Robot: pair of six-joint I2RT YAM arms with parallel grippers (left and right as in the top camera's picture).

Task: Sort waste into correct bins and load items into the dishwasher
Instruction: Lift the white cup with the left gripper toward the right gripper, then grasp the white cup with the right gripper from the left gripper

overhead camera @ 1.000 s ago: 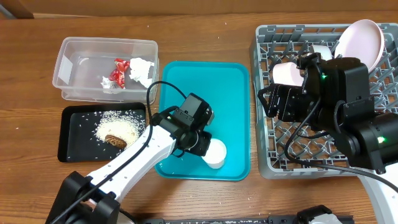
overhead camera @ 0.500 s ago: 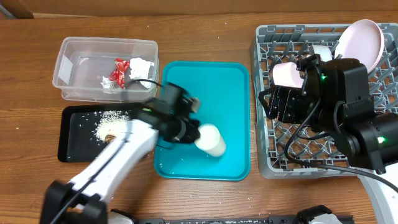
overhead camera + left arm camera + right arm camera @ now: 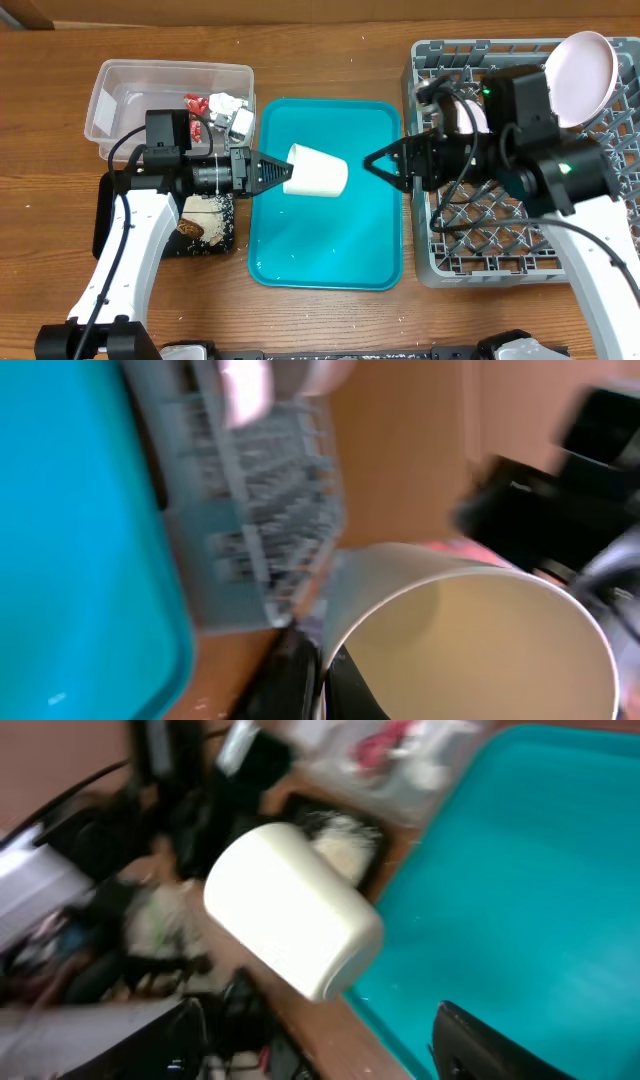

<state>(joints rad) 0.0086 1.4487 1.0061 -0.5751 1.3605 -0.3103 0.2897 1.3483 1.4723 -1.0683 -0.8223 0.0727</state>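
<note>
L hand [image 3: 283, 172] clamps small white cup [image 3: 318, 172] sideways above teal tray [image 3: 330, 250], mouth twd 9 o'clock. R hand [image 3: 385, 165] at cup's 3 o'clock, spread wide, not touching.

**Robot lab bench, set up as a kitchen**

On a wooden table [image 3: 330, 55]: a teal tray [image 3: 330, 240], a grey dish rack [image 3: 450, 250] right of it, a clear tub [image 3: 125, 100] and black tray [image 3: 222, 240] left of it, cabled robot arms [image 3: 120, 250] flanking it.

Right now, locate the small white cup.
The small white cup hangs sideways in the left gripper over the teal plastic tray, centre of the overhead view.
</note>
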